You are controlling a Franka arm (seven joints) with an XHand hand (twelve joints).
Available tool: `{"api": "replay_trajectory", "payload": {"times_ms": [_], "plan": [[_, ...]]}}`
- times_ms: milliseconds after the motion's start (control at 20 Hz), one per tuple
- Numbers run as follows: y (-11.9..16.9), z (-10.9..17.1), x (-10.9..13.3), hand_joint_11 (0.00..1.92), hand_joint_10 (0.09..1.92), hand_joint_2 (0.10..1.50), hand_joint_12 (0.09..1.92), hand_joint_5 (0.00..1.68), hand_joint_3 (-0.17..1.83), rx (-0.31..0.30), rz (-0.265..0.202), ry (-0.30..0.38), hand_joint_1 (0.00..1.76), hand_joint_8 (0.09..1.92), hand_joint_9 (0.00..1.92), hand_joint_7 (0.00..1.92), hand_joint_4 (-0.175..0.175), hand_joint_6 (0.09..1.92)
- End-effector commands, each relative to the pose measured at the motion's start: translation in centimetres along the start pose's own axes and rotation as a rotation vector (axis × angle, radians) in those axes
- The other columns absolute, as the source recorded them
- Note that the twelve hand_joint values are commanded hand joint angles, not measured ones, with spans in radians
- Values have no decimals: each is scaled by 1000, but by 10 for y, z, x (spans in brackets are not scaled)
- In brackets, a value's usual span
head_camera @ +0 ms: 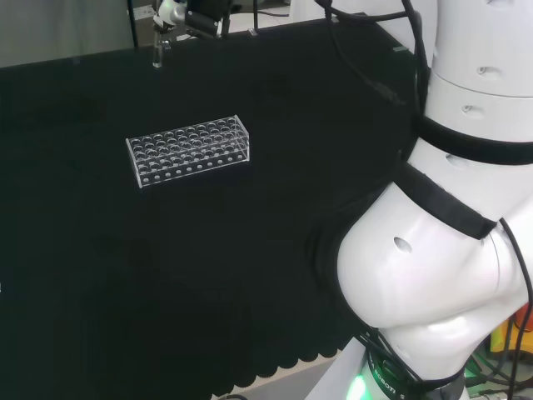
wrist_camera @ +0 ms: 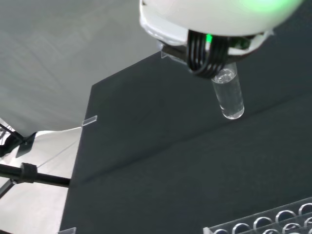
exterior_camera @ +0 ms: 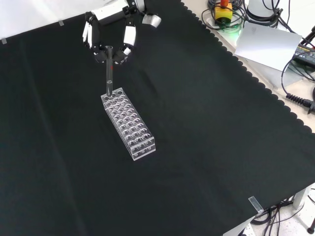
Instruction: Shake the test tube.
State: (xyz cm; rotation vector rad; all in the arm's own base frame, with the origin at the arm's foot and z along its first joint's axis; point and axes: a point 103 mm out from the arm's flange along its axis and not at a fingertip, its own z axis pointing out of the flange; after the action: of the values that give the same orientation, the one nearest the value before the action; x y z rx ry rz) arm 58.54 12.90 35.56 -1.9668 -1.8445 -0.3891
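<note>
A clear glass test tube (exterior_camera: 109,70) hangs upright in the air, pinched near its top by the black and white hand (exterior_camera: 110,33). In the front view its lower end sits just above the far end of the clear tube rack (exterior_camera: 129,123). The head view shows the hand (head_camera: 171,15) at the top edge with the tube (head_camera: 157,52) below it, well beyond the rack (head_camera: 189,151). Up close in the wrist view, the tube's rounded end (wrist_camera: 229,95) pokes out from under the hand (wrist_camera: 214,19), and the rack's corner (wrist_camera: 265,224) lies below.
Black cloth (exterior_camera: 197,147) covers the bench, with its scalloped edge at the right in the front view. Cables and a grey sheet (exterior_camera: 268,42) lie off the cloth there. The arm's white links (head_camera: 450,208) stand at the right of the head view.
</note>
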Motion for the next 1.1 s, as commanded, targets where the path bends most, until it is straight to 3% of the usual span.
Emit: {"api": "replay_trajectory", "payload": {"times_ms": [50,400,650,900,1100], "plan": [[-7,-24,-42,842,595,590,1249,1306,703,-24,54,-58,1433,577,1290,1418,-175,579],[-18,-60,-125,842,594,589,1250,1307,704,-81,215,-161,1433,576,1291,1418,-175,579],[-22,-84,-169,844,593,589,1250,1307,704,-115,307,-234,1433,576,1291,1419,-175,578],[-21,-98,-187,846,592,589,1250,1307,704,-136,352,-276,1433,576,1291,1419,-175,578],[-17,-95,-183,848,591,589,1249,1307,704,-127,345,-285,1433,576,1292,1419,-175,578]]}}
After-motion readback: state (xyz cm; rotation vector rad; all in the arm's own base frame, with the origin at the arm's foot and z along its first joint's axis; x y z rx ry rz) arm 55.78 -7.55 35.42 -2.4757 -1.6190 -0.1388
